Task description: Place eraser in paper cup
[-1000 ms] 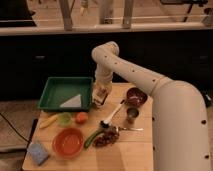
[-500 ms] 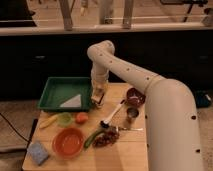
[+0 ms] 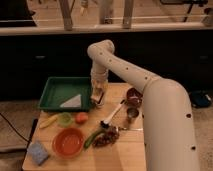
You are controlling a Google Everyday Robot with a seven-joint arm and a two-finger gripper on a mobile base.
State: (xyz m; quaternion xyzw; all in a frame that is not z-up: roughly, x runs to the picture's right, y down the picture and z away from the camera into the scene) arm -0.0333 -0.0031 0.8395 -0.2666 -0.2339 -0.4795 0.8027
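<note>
The end effector [image 3: 98, 96] hangs low beside the green tray [image 3: 54, 89], over the desk [image 3: 125, 150], probably to release the eraser into the paper cup; I cannot tell its grip state.

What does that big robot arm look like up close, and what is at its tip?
The arm is thick, smooth and cream-white, built of rounded tube-like segments with a bulbous elbow. A row of small dark dots runs along its casing. No loose cables show. At its tip, above the table beside the green tray, hangs a narrower, pale end effector.
</note>
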